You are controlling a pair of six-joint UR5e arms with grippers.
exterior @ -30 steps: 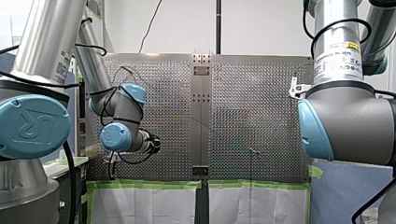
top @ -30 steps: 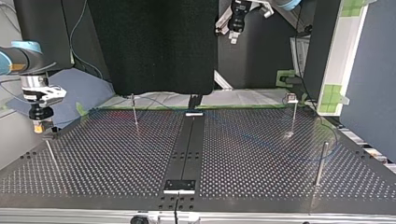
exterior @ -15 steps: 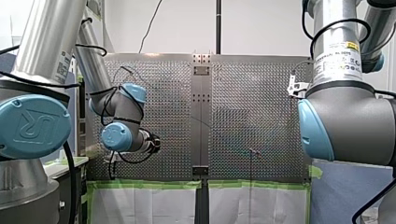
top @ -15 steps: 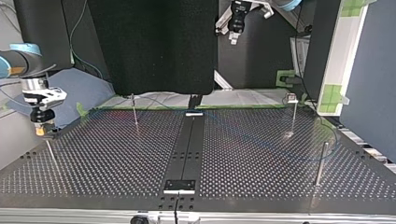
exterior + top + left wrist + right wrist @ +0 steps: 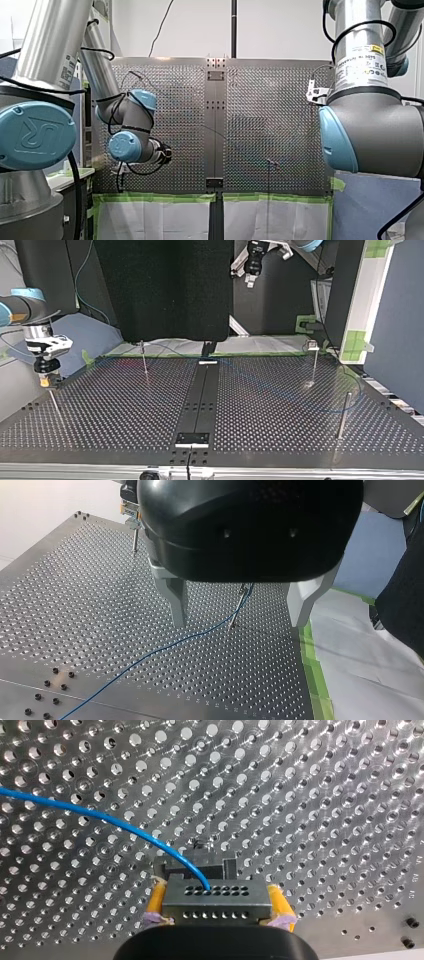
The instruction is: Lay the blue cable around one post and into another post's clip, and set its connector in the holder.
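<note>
In the right wrist view my right gripper (image 5: 216, 895) is shut with its yellow pads (image 5: 156, 900) on the dark grey connector (image 5: 200, 907). The blue cable (image 5: 100, 817) leaves the connector's top and arcs away over the perforated plate. A small dark holder (image 5: 195, 864) sits on a thin post just beyond the connector. At the top view's left, my right gripper (image 5: 45, 379) hangs low by the plate's edge. My left gripper (image 5: 237, 622) is open, high above the plate, over the cable (image 5: 165, 647), which runs up to a thin post (image 5: 238, 609).
Thin posts stand on the plate (image 5: 125, 410): one near the back (image 5: 144, 360), one with a clip (image 5: 314, 360), one at the right (image 5: 343, 415), one close to my right gripper (image 5: 54, 402). A black strip (image 5: 200, 395) runs down the middle. Green tape (image 5: 160, 198) edges the plate.
In the top view my right gripper has sunk a little lower and shifted slightly right with the connector. My left arm has not moved.
</note>
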